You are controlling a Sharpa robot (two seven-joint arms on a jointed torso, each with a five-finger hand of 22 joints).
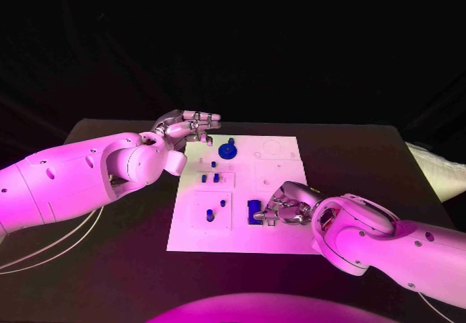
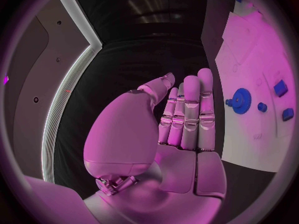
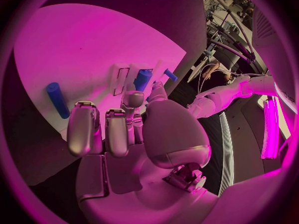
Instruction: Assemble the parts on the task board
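Observation:
The white task board (image 1: 277, 151) lies in the middle of the table. A blue gear (image 1: 227, 149) stands near its far left part, also seen as the gear (image 2: 241, 100), with small blue parts (image 1: 209, 179) just nearer. My left hand (image 1: 189, 128) hovers at the board's far left corner, fingers straight, palm (image 2: 181, 159) holding nothing. My right hand (image 1: 283, 210) rests on the board's near right part. Its thumb and a finger are beside an upright blue block (image 1: 254, 211), seen as the block (image 3: 143, 78) past the fingertips. A blue peg (image 3: 57, 99) lies on the board beside that hand.
Two dark blue pieces (image 1: 210, 215) sit in a square plate on the board's near left part. More small blue parts (image 2: 280, 88) lie on the near side of the gear. Black table (image 1: 116, 269) surrounds the board. A pale bundle (image 1: 437, 175) lies off the table's right edge.

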